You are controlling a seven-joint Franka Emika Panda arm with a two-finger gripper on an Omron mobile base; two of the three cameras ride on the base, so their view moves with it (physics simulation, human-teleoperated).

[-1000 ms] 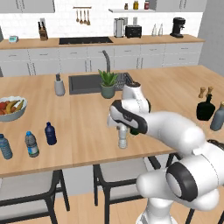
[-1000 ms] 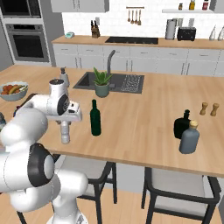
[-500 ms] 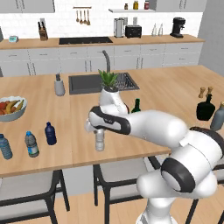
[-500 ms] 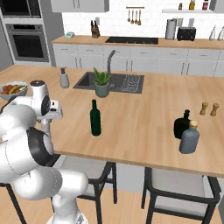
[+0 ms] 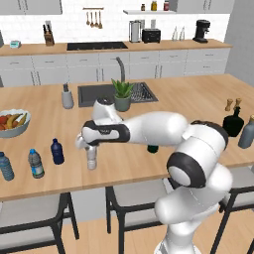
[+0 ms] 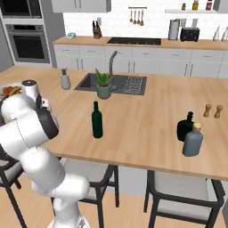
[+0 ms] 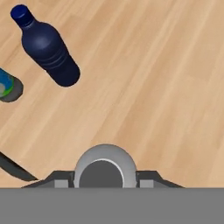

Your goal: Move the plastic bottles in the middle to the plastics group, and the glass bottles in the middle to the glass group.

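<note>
Carrying the clear greyish bottle (image 5: 91,158) clamped in the gripper (image 5: 87,147), left of centre, risks bumping the navy bottle (image 5: 57,151) just beside it, toppling it toward the water bottles (image 5: 35,163) at lower left.

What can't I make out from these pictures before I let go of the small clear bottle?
- Small clear bottle, left base view: the gripper covers its top, so the fingers' contact is hidden.
- Same bottle, hand view: seen only from above, its base and any gap to the counter are hidden.
- Water bottle, hand view: cut off by the left edge.
- Green bottle, left base view: mostly behind the arm.
</note>
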